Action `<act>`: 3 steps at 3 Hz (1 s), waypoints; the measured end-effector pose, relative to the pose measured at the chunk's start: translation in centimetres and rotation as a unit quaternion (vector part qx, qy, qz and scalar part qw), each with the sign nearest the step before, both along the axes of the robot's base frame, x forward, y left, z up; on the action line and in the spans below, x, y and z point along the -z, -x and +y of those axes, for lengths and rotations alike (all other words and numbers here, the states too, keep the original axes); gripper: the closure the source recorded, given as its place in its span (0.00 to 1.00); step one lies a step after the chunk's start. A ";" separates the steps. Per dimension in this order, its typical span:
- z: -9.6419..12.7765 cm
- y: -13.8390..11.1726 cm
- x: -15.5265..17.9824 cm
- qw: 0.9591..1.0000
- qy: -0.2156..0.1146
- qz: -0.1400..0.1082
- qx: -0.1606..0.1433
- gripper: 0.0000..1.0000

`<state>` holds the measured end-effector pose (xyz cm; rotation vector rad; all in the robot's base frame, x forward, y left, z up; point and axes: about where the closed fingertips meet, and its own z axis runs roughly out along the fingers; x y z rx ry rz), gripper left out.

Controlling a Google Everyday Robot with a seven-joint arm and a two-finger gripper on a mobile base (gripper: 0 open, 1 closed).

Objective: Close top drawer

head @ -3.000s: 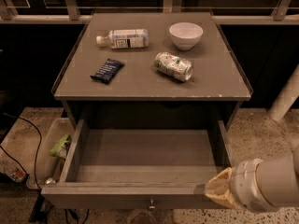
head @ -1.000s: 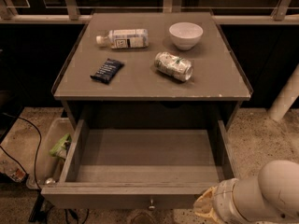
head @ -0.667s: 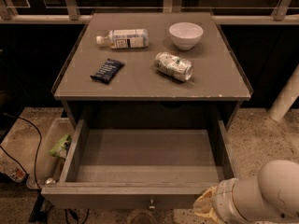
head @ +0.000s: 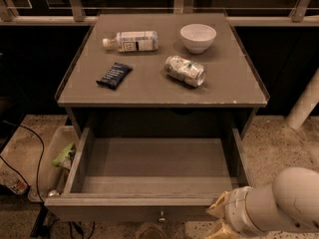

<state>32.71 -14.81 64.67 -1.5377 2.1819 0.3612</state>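
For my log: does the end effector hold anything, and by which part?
Cannot be told. The end effector sits by the open top drawer's front right corner, nothing visibly gripped.

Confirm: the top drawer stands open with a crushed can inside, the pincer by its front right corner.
Wrong on the can: the camera view shows it on the cabinet top. The top drawer stands open, the pincer by its front right corner.
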 end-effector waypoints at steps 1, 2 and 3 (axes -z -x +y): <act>0.2 -0.5 0.0 1.000 0.000 -0.005 0.001 0.12; -0.4 -5.9 -0.4 0.999 0.002 -0.038 0.016 0.35; -0.5 -12.6 -1.2 0.997 0.007 -0.074 0.023 0.59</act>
